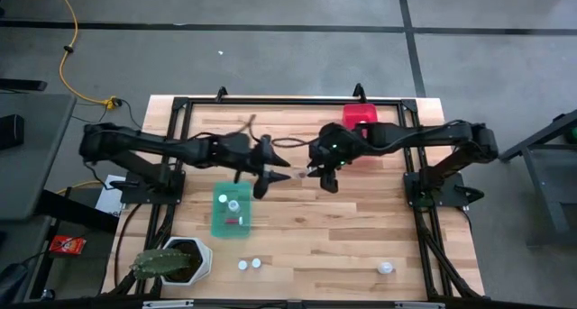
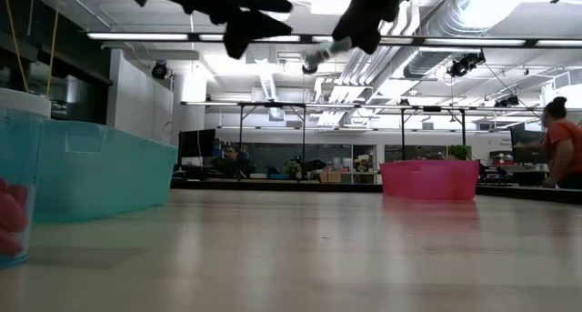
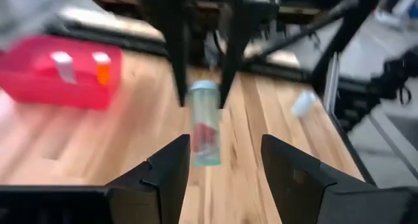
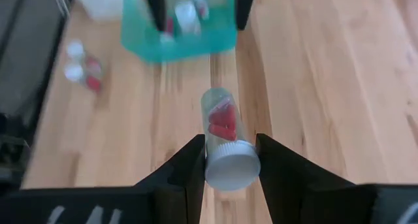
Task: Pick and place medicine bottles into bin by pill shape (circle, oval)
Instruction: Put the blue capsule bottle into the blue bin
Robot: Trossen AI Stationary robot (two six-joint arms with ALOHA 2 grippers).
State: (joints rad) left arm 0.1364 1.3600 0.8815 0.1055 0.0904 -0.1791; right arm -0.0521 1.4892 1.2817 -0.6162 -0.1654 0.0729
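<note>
Right end effector (image 4: 227, 160) pinching a bottle (image 4: 224, 145) by its cap, mid-air over the tabletop (image 1: 361, 228). Left end effector (image 3: 224, 160) spread, facing that bottle, nothing gripped. Teal bin (image 1: 232, 211) holding three bottles; three more loose near the front edge, still unsorted.

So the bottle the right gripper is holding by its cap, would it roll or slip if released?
Likely. The bottle is a smooth cylinder held over bare table, so it would probably roll. The right gripper pinches only its cap, so it may pivot. Few pills inside: probably light.
</note>
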